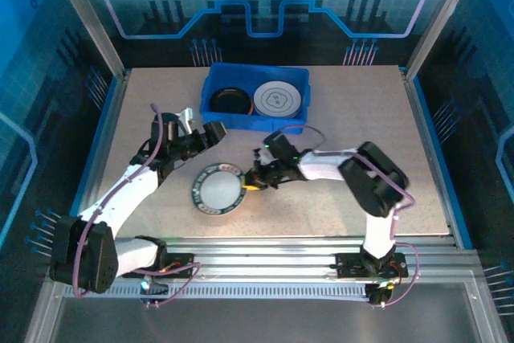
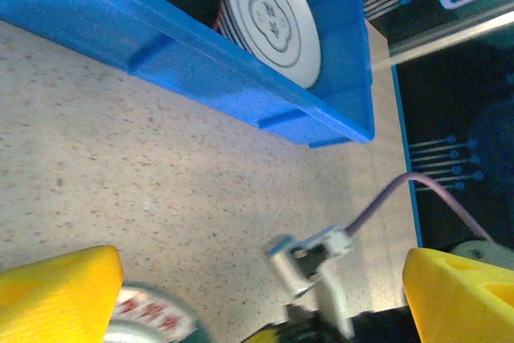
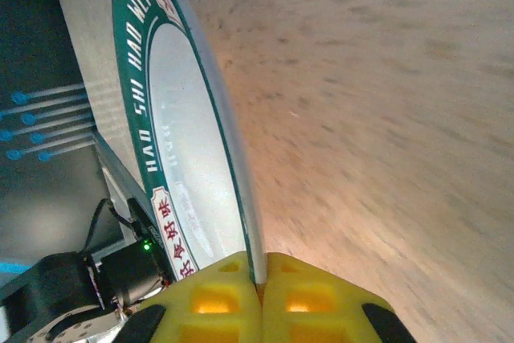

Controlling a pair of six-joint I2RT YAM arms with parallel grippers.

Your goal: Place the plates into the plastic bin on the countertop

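The right gripper [image 3: 259,279] is closed tight on the rim of the green-rimmed plate [image 1: 218,189], its yellow fingertips [image 3: 217,299] pinched together over the plate's right edge. From above, the plate lies on the surface [image 1: 361,134] in front of the bin [image 1: 257,124], apart from it and between the two arms. Whether the gripped edge is raised off the surface I cannot tell. The plate has a pale centre, and its dark green band carries white lettering and red-and-white patches.

The left gripper [image 1: 207,134] is wide open and holds nothing. It hangs over the surface just left of the bin's near corner, above and beyond the green-rimmed plate. In its wrist view the yellow fingers [image 2: 56,291] stand far apart with the right gripper and some surface between them, and the plate's rim peeks in by the left finger.

Inside the bin a black plate [image 1: 229,100] sits on the left. A white plate [image 1: 277,100] with a dark ring pattern sits on the right, on top of a stack whose edges show in the left wrist view
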